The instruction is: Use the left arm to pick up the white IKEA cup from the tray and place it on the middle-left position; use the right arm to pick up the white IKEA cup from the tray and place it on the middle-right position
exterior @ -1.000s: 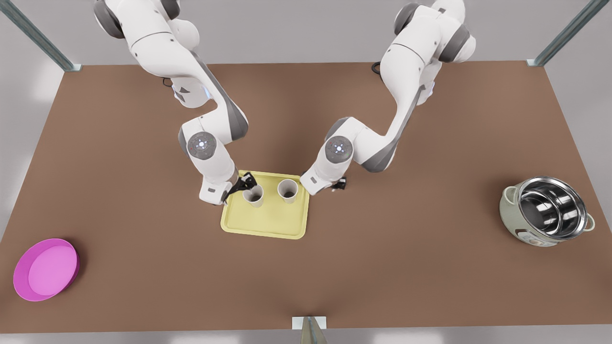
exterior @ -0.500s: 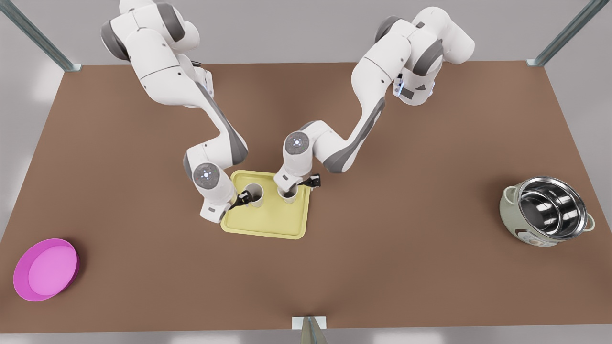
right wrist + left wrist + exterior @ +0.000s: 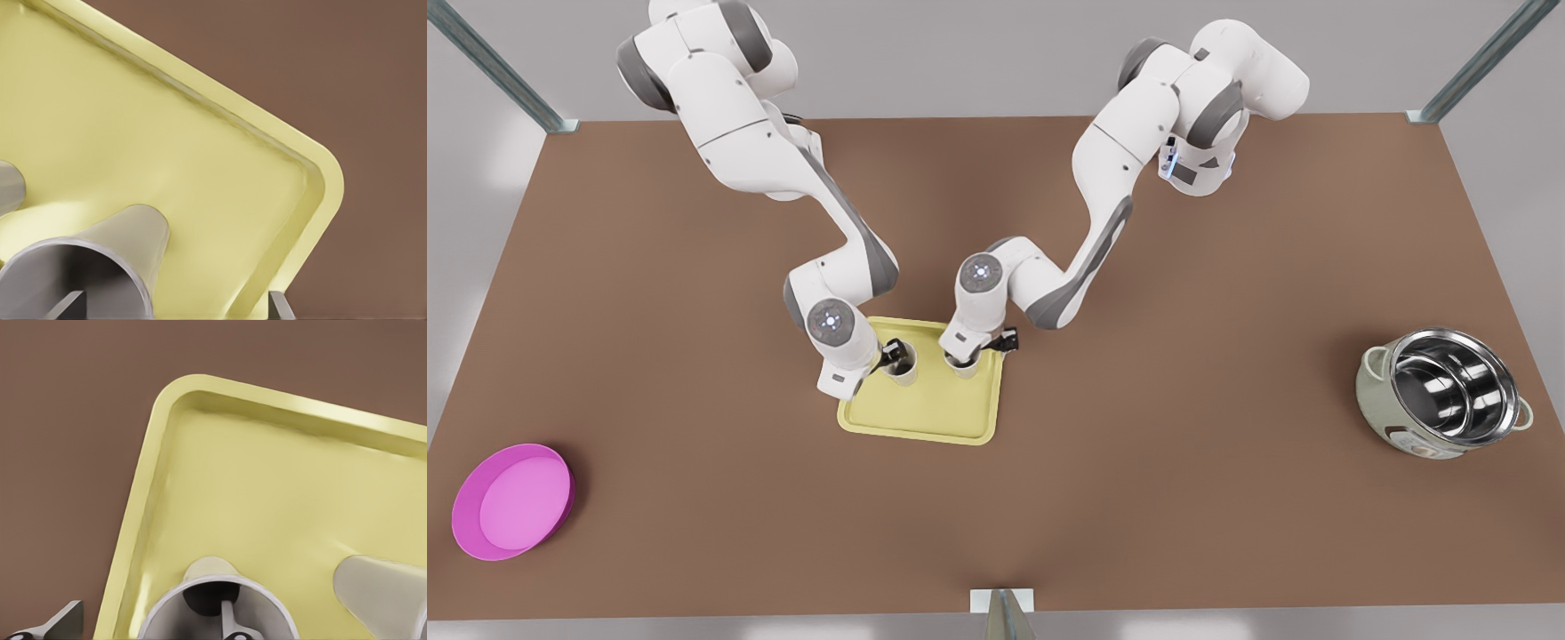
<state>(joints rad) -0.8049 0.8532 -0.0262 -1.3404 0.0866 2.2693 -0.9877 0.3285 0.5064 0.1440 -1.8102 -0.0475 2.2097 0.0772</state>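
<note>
Pale yellow, the tray (image 3: pixel 925 418) is lying in the middle of the brown tabletop (image 3: pixel 694 356), and both white cups are standing upright on its far half. Going from the front view's left: the left gripper (image 3: pixel 888 356) is now sitting at the rim of the left cup (image 3: pixel 903 363), closer over it than half a second ago, when it was still approaching from the tray's edge. In the left wrist view one finger (image 3: pixel 230 623) is reaching inside this cup (image 3: pixel 220 613) and the other finger (image 3: pixel 57 623) is staying outside its wall, so the fingers are spread around the rim and not yet pinching it.

To the right, the right gripper (image 3: pixel 971 354) is hovering over the right cup (image 3: pixel 963 364), almost where it was half a second ago. In the right wrist view its fingers (image 3: pixel 67 305) are also straddling the wall of the cup (image 3: pixel 93 267), spread, with nothing gripped.

This probably means the approach is ending and the closing on both rims is the next step. Both cups are still on the tray, and the middle-left and middle-right places are still waiting.
</note>
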